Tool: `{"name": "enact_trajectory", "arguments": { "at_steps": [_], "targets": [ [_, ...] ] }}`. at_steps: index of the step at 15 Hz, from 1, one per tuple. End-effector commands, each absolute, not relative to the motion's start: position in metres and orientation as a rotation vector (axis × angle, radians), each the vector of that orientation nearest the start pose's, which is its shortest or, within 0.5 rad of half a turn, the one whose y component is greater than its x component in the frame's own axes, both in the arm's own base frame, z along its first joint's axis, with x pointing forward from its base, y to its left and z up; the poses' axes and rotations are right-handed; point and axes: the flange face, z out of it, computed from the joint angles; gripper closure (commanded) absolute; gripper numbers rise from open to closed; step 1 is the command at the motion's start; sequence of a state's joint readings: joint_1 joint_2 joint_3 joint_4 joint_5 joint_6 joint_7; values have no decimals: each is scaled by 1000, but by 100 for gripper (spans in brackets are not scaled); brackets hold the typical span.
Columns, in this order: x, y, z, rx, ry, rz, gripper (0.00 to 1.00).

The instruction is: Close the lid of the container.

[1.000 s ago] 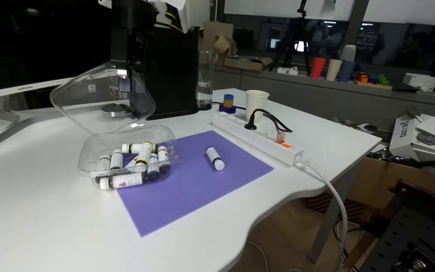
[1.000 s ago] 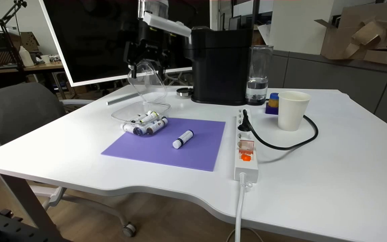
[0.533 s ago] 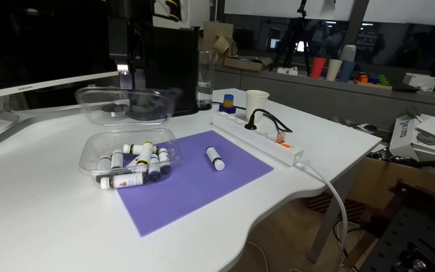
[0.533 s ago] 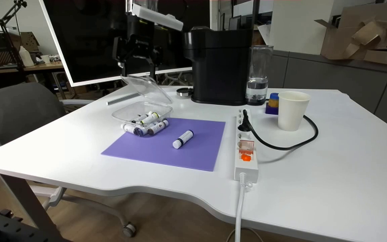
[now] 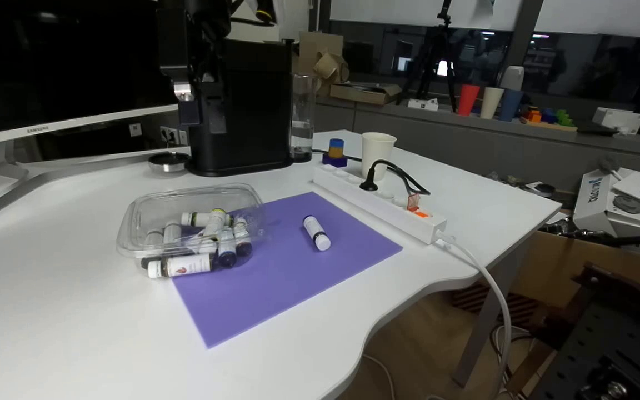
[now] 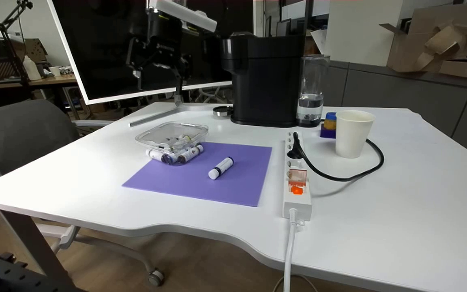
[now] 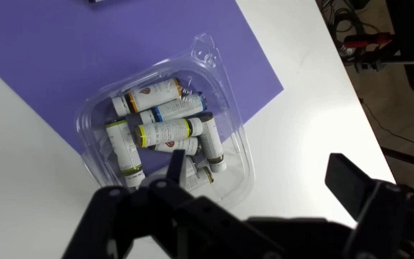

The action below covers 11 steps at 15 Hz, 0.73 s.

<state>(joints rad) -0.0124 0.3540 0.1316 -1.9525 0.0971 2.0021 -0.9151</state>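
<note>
The container (image 5: 148, 247) is a shallow clear box of several white tubes, standing partly on the purple mat. The clear lid (image 5: 198, 199) now lies flat over its top; in an exterior view the lid (image 6: 172, 130) rests along the rim. Whether its edge is pressed fully down I cannot tell. In the wrist view the container (image 7: 244, 169) shows from above, its corner tab on the mat side. My gripper (image 6: 158, 90) is open and empty, above and behind the container. Its fingers (image 7: 261, 174) are wide apart in the wrist view, touching nothing.
The purple mat (image 5: 292, 283) holds one loose tube (image 5: 316, 233). A black appliance (image 6: 266, 81) stands behind, beside a metal dish (image 6: 222, 111). A power strip (image 6: 297, 186) and white cup (image 6: 353, 136) are to the mat's side. A monitor (image 5: 64, 66) stands at the back.
The lid was tilted up at the gripper, then swung down, and now lies over the container. The gripper has opened wide and shifted back, away from the lid.
</note>
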Motion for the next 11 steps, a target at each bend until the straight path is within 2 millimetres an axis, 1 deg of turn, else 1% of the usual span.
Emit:
{"name": "enact_trajectory", "arguments": {
  "at_steps": [1, 6, 9, 11],
  "targets": [
    [582, 56, 292, -2711, -1130, 319, 0],
    [597, 17, 293, -2889, -836, 230, 0],
    [598, 0, 295, -2984, -648, 187, 0],
    [595, -9, 295, -3042, -517, 199, 0]
  ]
}}
